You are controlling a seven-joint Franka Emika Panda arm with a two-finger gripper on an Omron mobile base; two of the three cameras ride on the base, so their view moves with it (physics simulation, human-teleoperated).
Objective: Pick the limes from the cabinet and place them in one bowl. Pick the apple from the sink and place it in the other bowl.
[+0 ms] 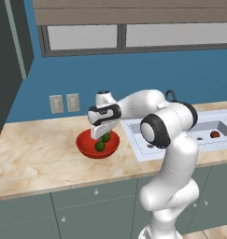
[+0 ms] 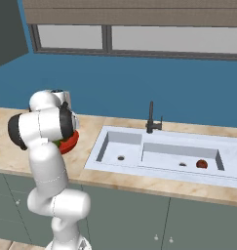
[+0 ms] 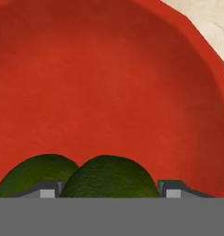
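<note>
Hovering directly over the red bowl [image 1: 98,144], the gripper [image 1: 103,136] points straight down into it. Its fingertips [image 3: 48,189] flank one lime [image 3: 109,177], evidently held between them; the other lime [image 3: 35,177] touches it, just beside, within the bowl. Release likely next. The apple [image 2: 202,164] lies in the sink [image 2: 134,141], well apart to the arm's right.
</note>
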